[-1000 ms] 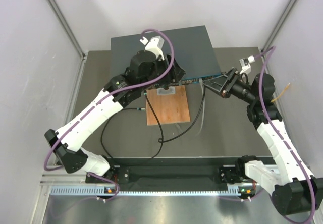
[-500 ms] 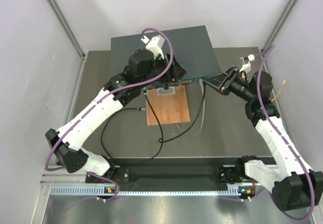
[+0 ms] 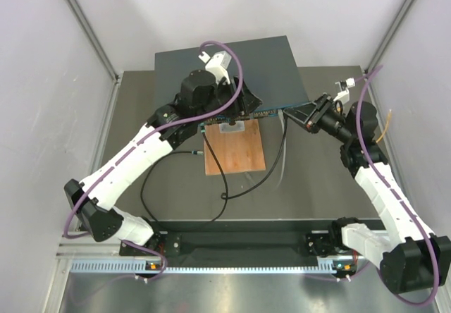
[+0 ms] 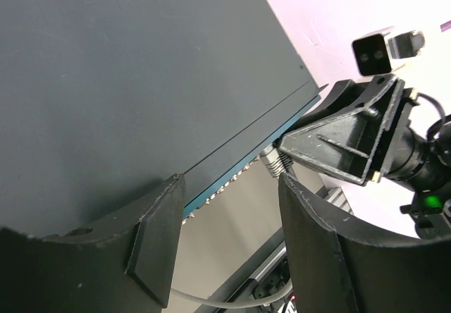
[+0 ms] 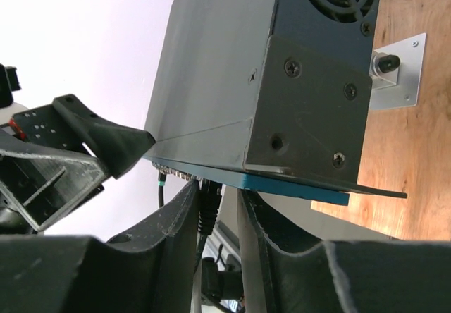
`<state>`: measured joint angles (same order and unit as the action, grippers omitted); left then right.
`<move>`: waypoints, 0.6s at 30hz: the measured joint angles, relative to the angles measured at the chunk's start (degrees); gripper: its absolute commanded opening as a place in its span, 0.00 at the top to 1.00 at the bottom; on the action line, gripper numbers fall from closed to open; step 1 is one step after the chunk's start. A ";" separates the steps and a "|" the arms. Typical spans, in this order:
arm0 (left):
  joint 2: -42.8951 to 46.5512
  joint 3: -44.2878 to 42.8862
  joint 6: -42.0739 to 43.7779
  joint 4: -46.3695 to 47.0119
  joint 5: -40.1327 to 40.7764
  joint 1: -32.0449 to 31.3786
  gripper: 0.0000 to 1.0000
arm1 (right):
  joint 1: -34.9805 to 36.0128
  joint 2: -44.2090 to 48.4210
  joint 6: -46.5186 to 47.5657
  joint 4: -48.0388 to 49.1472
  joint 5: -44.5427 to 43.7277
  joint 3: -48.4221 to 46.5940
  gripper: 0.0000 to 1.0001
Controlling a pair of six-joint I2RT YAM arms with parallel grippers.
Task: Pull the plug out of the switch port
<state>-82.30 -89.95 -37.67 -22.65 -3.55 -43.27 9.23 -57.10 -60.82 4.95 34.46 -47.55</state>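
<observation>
The switch sits at the far middle of the tabletop, with its teal front strip facing the near side. The brown wooden board lies just in front of it.

My left pincer hangs over the near edge of the switch lid with its fingers spread wide. One finger is above the dark top and the other is out past the front strip, and neither pinches anything. I read this as a brace for the box rather than a grasp.

My right pincer has its tips at the right end of the strip. Its fingers are drawn in narrow on either side of the plug, which looks to be seated in its port, with its cable trailing toward the near side. One finger seems to touch the plug, but a thin line of light shows along the other. I cannot tell whether the pinch has actually bitten.

By my judgement the approach is done and the grasp is still closing, but the task itself is not yet done because the plug is not out. What remains is a firm hold on the plug body, most likely with its latch pressed. After that comes a straight draw toward the near side, while the left arm keeps the box from sliding along.
</observation>
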 measured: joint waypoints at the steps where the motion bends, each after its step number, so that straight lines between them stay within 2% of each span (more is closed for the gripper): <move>1: 0.00 0.20 0.00 0.02 -0.04 0.00 0.40 | 0.04 -0.02 -0.33 0.15 -0.13 0.04 0.73; 8: 0.44 2.12 0.00 1.95 -0.09 0.02 0.40 | 0.92 -0.20 -1.86 0.70 -1.44 0.07 0.75; 13: 0.85 2.78 0.00 2.51 -0.09 0.02 0.39 | 1.55 -0.39 -3.69 1.44 -2.21 0.33 0.83; 18: 1.16 3.15 -0.02 2.69 -0.09 0.11 0.39 | 1.81 0.11 -5.42 1.97 -3.32 1.18 0.82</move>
<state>-81.14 -86.80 -37.69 -19.97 -3.64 -43.16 11.05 -56.99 -66.24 6.92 31.14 -46.37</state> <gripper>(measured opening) 0.604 0.177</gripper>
